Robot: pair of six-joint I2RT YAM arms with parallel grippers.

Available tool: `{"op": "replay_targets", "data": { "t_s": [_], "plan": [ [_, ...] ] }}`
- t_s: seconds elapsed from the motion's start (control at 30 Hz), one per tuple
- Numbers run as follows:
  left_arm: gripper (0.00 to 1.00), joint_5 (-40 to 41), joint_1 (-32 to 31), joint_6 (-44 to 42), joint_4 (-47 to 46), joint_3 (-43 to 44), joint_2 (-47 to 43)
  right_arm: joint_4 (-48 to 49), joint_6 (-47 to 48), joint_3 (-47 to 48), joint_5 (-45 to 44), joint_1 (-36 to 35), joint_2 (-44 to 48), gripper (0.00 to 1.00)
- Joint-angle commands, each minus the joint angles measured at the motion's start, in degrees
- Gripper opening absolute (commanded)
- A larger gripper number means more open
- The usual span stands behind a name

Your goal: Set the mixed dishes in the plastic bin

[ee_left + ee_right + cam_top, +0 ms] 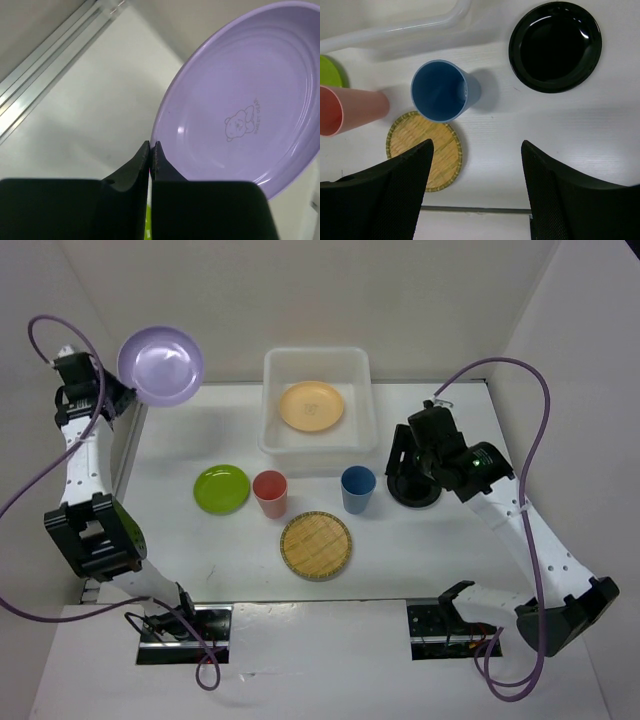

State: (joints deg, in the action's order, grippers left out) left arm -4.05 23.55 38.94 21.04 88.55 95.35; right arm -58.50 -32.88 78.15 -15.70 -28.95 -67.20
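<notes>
The lilac plate (160,365) is off the table, up at the far-left corner beside the back wall. The left gripper (151,152) is pinched closed on its rim. In the left wrist view the plate's hollow face is turned toward the camera and a small bear print with lettering shows near its middle. The plastic bin (270,430) sits at the far centre of the table (480,550), and the orange plate (311,406) lies flat inside it. Well apart from the lilac plate, the other dishes are spread on the tabletop in front of the bin. The lime green plate (221,488) is to the left, the red cup (270,492) just beside it, and the blue cup (358,488) further right, with both cups upright. The woven tan plate (316,545) lies nearer the arms, between the two cups and apart from both. The black plate (555,46) rests to the right of the bin's near corner and is partly hidden under the right arm in the top view. The right gripper (476,150) hangs above the table with its jaws spread wide and nothing between them. In its wrist view, the blue cup and the woven plate are on one side and the black plate on the other.
</notes>
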Motion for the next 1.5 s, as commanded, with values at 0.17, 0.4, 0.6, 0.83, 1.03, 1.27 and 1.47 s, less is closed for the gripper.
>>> {"op": "replay_targets", "data": {
  "t_s": [0.17, 0.4, 0.6, 0.83, 1.03, 1.27, 1.47],
  "plan": [
    [0.0, -1.05, -16.77, -1.15, 3.04, 14.87, 2.89, 7.08, -0.6, -5.72, -0.81, 2.14, 3.82, 0.76],
    [0.0, 5.37, -30.31, -0.62, 10.66, 30.69, 17.48, 7.7, -1.66, -8.36, -0.2, 4.25, 7.16, 0.76],
    [0.0, 10.12, -36.03, -0.62, 20.34, 51.43, 33.3, 7.7, -2.18, -10.03, 0.85, 4.78, 8.93, 0.76],
    [0.0, 11.53, -38.93, 0.34, 34.93, 87.49, 57.44, 7.7, -1.66, -11.09, 1.99, 6.44, 9.98, 0.76],
    [0.0, 13.28, -40.34, 0.35, 36.09, 87.92, 62.75, 7.7, -1.13, -12.23, 2.52, 7.59, 10.51, 0.76],
    [0.0, 16.36, -42.01, 0.88, 36.88, 90.92, 67.42, 7.7, -0.6, -13.28, 3.05, 8.11, 10.51, 0.76],
    [0.04, 17.41, -42.54, 0.88, 37.41, 90.92, 69.36, 9.36, -1.12, -14.86, 3.58, 8.12, 10.51, 0.76]
  ]
}}
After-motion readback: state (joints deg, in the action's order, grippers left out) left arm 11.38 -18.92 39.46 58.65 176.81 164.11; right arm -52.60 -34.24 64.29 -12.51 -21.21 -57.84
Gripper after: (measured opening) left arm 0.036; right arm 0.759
